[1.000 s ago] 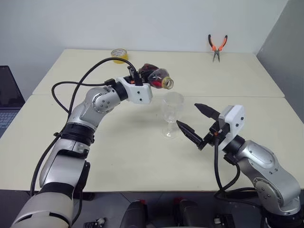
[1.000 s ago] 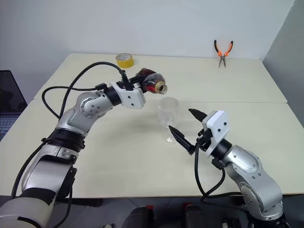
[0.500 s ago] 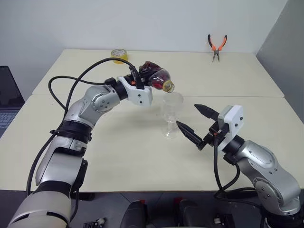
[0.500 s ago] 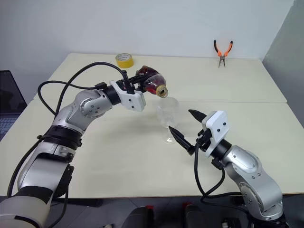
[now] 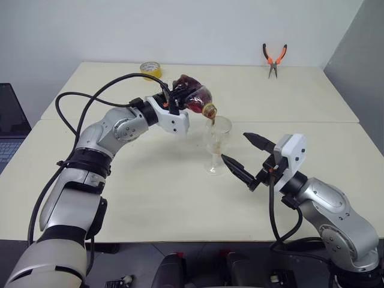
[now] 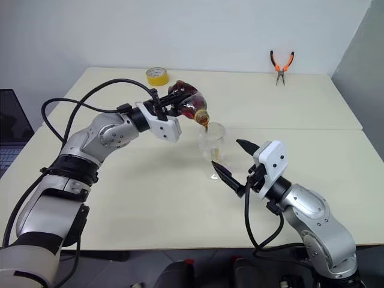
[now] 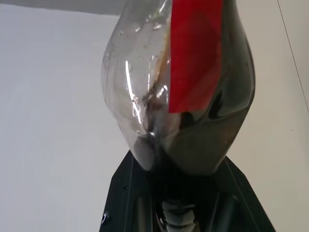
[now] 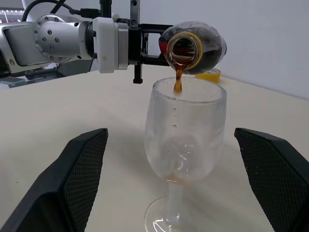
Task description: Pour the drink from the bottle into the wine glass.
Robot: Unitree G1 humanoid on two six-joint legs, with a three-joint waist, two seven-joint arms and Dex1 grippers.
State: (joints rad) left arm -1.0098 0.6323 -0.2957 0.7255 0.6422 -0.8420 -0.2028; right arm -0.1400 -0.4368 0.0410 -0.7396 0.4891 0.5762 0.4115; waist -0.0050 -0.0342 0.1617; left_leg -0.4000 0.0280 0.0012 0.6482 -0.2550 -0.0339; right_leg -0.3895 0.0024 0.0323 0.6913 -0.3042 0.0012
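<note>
The bottle [image 5: 193, 99] — pinched in the left jaws — pours drink [image 8: 177, 81] into the wine glass [image 8: 183, 145]; right jaws spread.

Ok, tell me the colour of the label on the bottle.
Red: a plain red label on the clear bottle, best seen in the left wrist view.

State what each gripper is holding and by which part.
The left gripper clamps the bottle at its base end. The right gripper holds nothing, open beside the wine glass.

Silver arms [image 5: 102, 135], white wrist housings, black cables (pincer fingers black).
</note>
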